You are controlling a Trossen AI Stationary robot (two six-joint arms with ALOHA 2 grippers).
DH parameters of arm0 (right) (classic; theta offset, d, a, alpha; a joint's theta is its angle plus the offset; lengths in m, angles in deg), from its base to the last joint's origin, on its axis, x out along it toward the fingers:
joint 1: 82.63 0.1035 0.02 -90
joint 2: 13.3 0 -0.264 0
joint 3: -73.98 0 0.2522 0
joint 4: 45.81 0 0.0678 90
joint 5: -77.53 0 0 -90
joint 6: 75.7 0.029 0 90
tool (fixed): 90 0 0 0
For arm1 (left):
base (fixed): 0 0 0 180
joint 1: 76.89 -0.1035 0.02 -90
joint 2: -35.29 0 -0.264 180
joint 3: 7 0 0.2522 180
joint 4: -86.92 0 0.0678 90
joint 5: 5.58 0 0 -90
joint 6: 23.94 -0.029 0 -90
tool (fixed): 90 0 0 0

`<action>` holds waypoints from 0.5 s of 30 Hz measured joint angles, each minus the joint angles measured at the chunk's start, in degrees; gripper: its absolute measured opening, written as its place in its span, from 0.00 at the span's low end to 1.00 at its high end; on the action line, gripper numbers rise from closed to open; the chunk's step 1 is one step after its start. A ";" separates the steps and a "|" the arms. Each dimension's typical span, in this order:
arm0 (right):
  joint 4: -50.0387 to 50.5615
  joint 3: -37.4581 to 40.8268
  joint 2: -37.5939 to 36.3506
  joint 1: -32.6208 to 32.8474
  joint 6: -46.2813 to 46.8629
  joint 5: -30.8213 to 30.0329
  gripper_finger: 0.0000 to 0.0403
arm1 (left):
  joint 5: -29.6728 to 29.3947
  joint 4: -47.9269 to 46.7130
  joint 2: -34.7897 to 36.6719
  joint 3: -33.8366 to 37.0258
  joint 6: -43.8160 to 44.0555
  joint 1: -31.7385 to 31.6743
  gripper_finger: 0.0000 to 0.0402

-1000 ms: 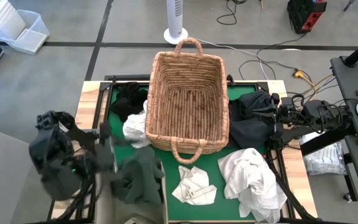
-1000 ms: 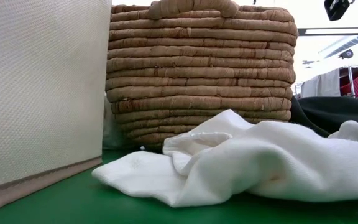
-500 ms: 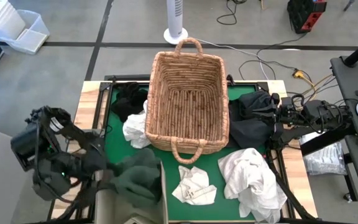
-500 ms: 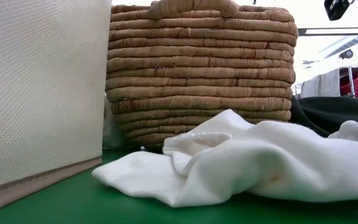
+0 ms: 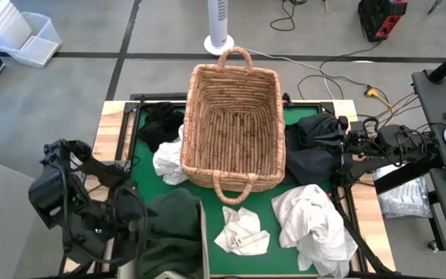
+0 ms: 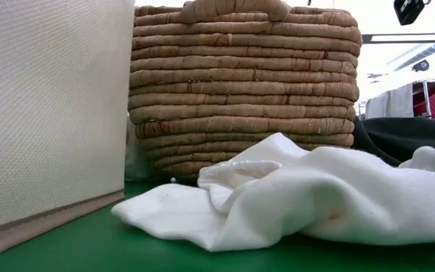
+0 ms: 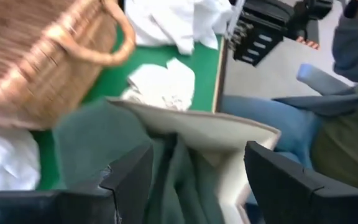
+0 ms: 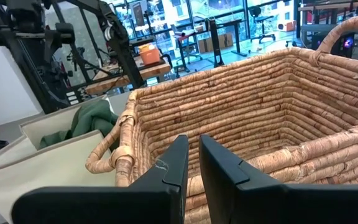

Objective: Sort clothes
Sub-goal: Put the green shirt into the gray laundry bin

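Left gripper [image 7: 188, 186]: you have its fingers [image 7: 129, 180] spread wide, with the dark green garment [image 7: 104, 140] lying between and below them; nothing is pinched. In the high view this gripper [image 5: 134, 225] sits at the near left corner of the table, just beside the beige fabric bin [image 5: 203, 232].
Dark green garment: you can see it draped over the bin's rim in the high view [image 5: 173, 221], partly inside the bin and partly spilling onto the green mat [image 5: 265, 208].
Beige fabric bin: in the left wrist view its pale wall [image 7: 210, 134] stands upright just past the green cloth; a person's blue-trousered leg [image 7: 272, 115] shows beyond it.
Right gripper [image 8: 191, 171]: its two fingers are pressed nearly together with only a thin slit between them, holding nothing. It points at the wicker basket [image 8: 241, 118] from the table's right side [image 5: 345, 147].
Wicker basket: it stands mid-table [image 5: 233, 128], empty of clothes.
Black garments: one lies left of the basket at the far side [image 5: 157, 124], another under the right arm [image 5: 312, 155].
White garments: one is tucked against the basket's left wall [image 5: 167, 164], a small one [image 5: 241, 231] lies in front of the basket, and a large one lies near right [image 5: 316, 225].
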 joint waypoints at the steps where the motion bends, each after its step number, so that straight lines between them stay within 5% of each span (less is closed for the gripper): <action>1: 0.01 0.02 0.00 0.01 -0.02 0.00 0.08 | -0.68 -0.01 0.11 0.00 -1.10 -0.51 0.57; 8: 0.01 0.75 -0.01 0.02 0.00 -0.02 0.08 | -1.75 0.00 0.72 0.76 -10.61 -5.90 0.57; 15: 0.03 3.29 0.00 0.00 0.44 0.00 0.08 | 5.04 -0.01 1.87 9.94 -13.61 -11.31 0.57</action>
